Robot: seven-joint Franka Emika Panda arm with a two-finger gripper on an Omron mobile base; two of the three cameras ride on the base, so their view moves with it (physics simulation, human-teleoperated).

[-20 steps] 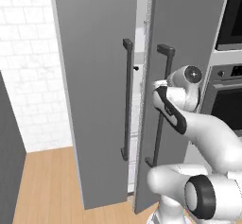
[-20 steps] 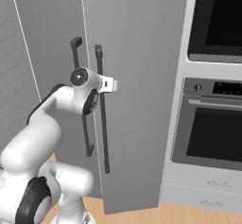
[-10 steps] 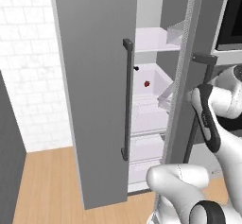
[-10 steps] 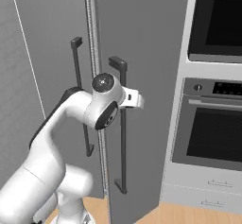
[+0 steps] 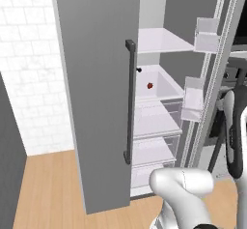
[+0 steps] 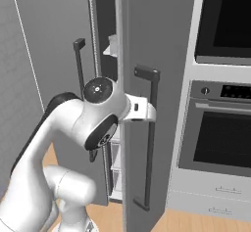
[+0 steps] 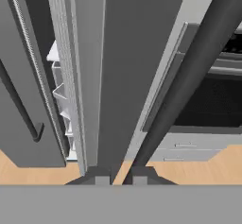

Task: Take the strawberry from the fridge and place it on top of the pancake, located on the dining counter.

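Note:
The grey fridge (image 5: 96, 78) stands in front of me with its right door (image 6: 157, 40) swung well open. My gripper (image 6: 147, 112) is shut on that door's long dark handle (image 6: 149, 143); in the hand view the handle (image 7: 189, 72) runs up from between my fingertips (image 7: 120, 176). The strawberry (image 5: 149, 85), tiny and red, lies on a white middle shelf inside the fridge, to the left of my arm. The pancake and the dining counter are out of view.
The left fridge door stays closed, with its handle (image 5: 129, 102) facing me. Clear bins (image 5: 194, 100) hang on the inside of the open door. A built-in oven (image 6: 220, 128) stands right of the fridge. Wooden floor (image 5: 48, 189) lies to the left.
The right fridge door has swung much wider as my hand pulled its handle to the right. The shelves and the strawberry now show fully.

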